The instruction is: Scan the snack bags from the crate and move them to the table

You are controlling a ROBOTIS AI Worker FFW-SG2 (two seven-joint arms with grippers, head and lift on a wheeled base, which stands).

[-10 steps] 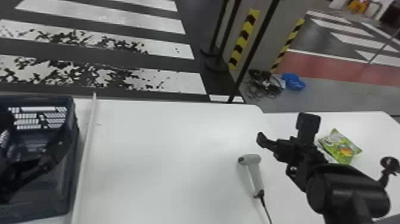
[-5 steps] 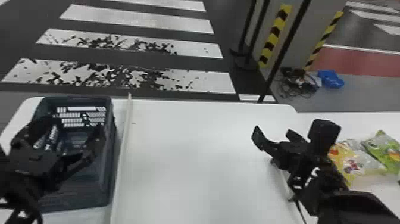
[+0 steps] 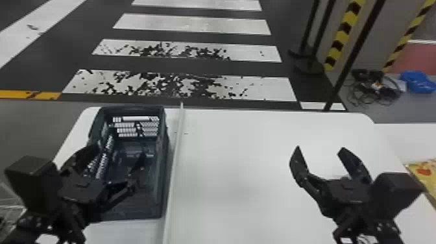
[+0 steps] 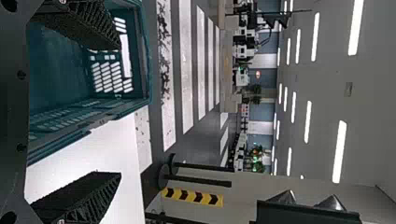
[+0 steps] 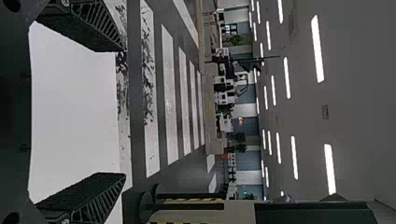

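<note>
Black fingers stand well spread on your left tool (image 3: 118, 152), which overlaps the crate (image 3: 164, 146) in the head view; your right tool (image 3: 320, 148), equally spread, hangs above the white bench (image 3: 240, 181). You have a yellow snack bag (image 3: 425, 172) at the right edge, partly cut off, beyond the right tool. Beside the crate, a pale strip (image 3: 174, 162) runs across your bench. Past that, you see tangled cables (image 3: 376, 86) near a blue bundle (image 3: 417, 81) on the floor, then yellow-and-black striped posts.

A large indoor hall: crosswalk stripes (image 3: 191, 26), rows of ceiling lights (image 4: 340, 151), black-and-yellow hazard strips (image 3: 345, 30).
</note>
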